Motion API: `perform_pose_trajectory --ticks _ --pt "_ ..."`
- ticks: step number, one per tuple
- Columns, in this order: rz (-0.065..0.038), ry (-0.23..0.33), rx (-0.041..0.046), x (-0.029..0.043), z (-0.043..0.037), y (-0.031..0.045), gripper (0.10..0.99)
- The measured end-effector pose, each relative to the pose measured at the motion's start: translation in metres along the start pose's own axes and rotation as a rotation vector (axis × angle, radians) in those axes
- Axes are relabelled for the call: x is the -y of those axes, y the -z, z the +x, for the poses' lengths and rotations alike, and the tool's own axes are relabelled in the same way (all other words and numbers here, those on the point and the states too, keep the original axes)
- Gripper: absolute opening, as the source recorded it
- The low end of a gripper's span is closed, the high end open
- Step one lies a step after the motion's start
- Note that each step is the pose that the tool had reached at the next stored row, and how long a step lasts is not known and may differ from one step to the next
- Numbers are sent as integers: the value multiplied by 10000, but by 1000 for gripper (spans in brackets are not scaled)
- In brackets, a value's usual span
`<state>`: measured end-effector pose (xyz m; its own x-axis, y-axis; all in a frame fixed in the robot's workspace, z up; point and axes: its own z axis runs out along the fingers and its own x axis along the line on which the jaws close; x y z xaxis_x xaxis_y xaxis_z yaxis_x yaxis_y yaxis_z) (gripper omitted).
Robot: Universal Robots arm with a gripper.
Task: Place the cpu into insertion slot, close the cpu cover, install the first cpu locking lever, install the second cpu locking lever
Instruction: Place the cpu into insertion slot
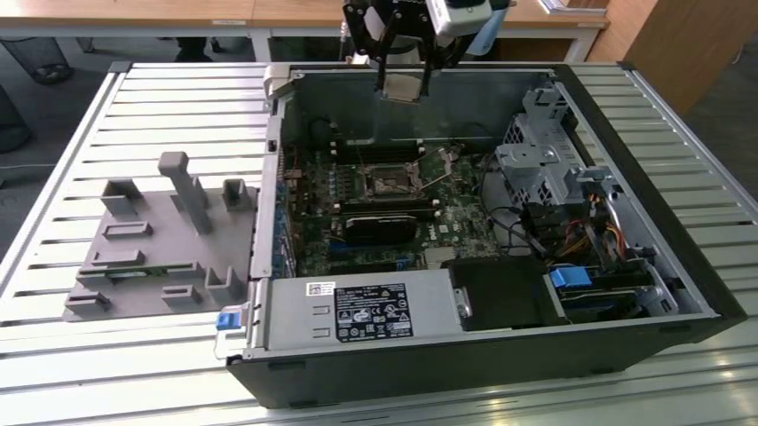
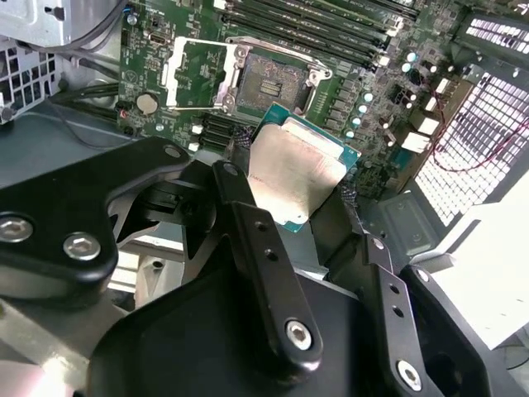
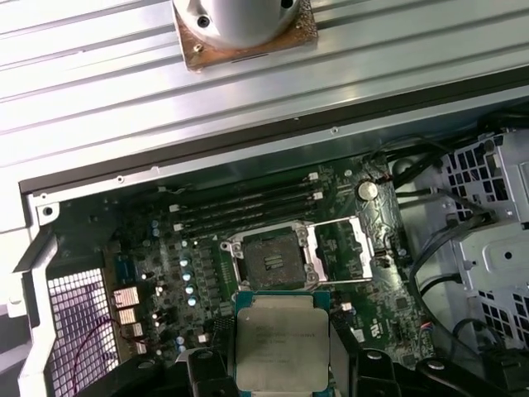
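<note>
Your black gripper (image 1: 403,84) pinches the small flat square cpu with the silver-grey metal top (image 2: 297,169) between its fingers. It hangs above the open black computer case (image 1: 663,337), near the edge opposite the grey power supply box (image 1: 355,311). On the green motherboard (image 3: 149,240) below, the dark square insertion slot (image 3: 271,260) lies bare. The thin silver cpu cover (image 3: 365,248) is flipped open just beside it.

The computer case (image 1: 474,355) lies open on the table (image 1: 177,89), with a fixture block (image 1: 154,240) beside it on the exterior view's left. Inside, the insertion slot (image 3: 270,258) sits mid-board. The cpu cover (image 3: 343,248) lies open on its right, and the memory slots (image 3: 248,203) lie behind it. The end effector (image 1: 403,89) holds the cpu (image 3: 281,341) above the case.
</note>
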<state>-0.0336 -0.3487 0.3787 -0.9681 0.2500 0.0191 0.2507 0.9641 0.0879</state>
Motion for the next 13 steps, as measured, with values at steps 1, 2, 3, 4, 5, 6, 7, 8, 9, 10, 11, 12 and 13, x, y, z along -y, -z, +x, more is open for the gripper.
perform_pose_trajectory --ticks 1,2,3,4,5,6,7,8,9,10,11,12,13 --pt "-1 -47 4 0 0 0 541" --pt "-2 -95 8 0 0 0 541" --pt "-3 -141 12 0 0 0 541" --pt "-4 -189 16 0 0 0 541" --pt "-5 -242 21 0 0 0 541" --pt "-6 -290 25 0 0 0 541" --pt "-7 -338 29 0 0 0 541" --pt "-8 -385 33 0 0 0 541" --pt "-10 -429 38 0 0 -1 541" --pt "-9 -472 41 0 0 0 541" --pt "-10 -514 45 0 0 0 541" --pt "-11 -555 48 0 0 0 541" --pt "-12 -595 52 0 0 0 541"
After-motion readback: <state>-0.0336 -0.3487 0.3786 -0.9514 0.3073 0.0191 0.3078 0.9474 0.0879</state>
